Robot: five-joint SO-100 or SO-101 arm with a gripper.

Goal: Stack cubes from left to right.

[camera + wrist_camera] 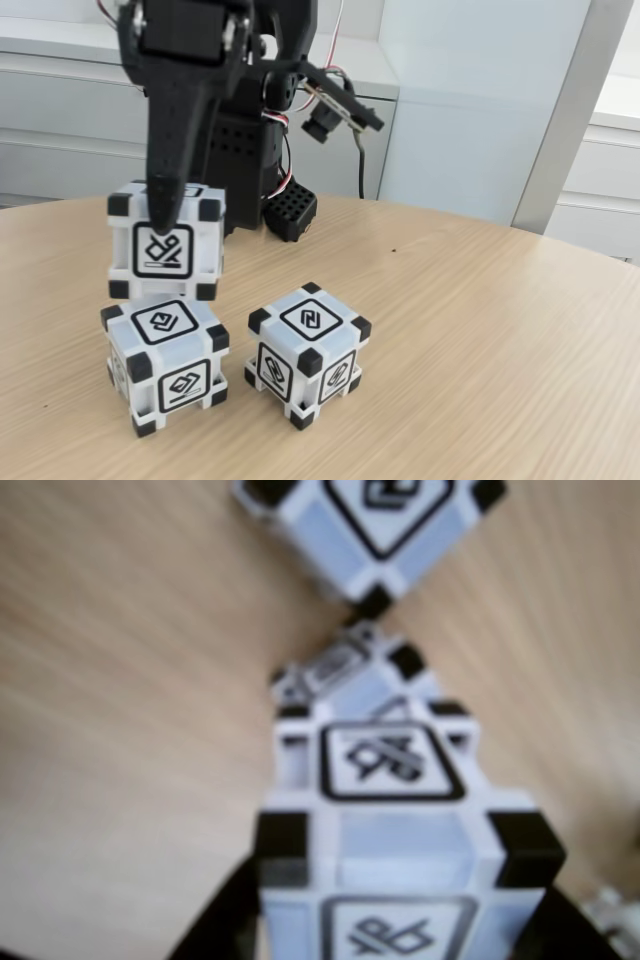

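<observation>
— So why is that upper cube (pixel 165 243) hanging where it is?

— Because the gripper (pixel 163 205) has it clamped; one black finger (pixel 166 190) runs down its front face, and the jaws look closed against its sides. It sits just over the lower cube (pixel 165 363) on the left in the fixed view, though slightly back and not squared up; I can't tell whether the two are touching.

— And from the wrist view?

— The held cube (pixel 395 830) is close below the camera, with the lower cube's edge (pixel 340 670) peeking out beyond it at an angle. That skew suggests the stack needs aligning before release, or the top one may slide off.

— The third one?

— The right cube (pixel 306 352) stands apart on the wooden table (pixel 500 340), turned corner-on, beside the stack. It likely goes on last.

— Any writing or brand?

— None readable. Only black framed glyphs on each face, differing between cubes, plus black corner blocks.
</observation>
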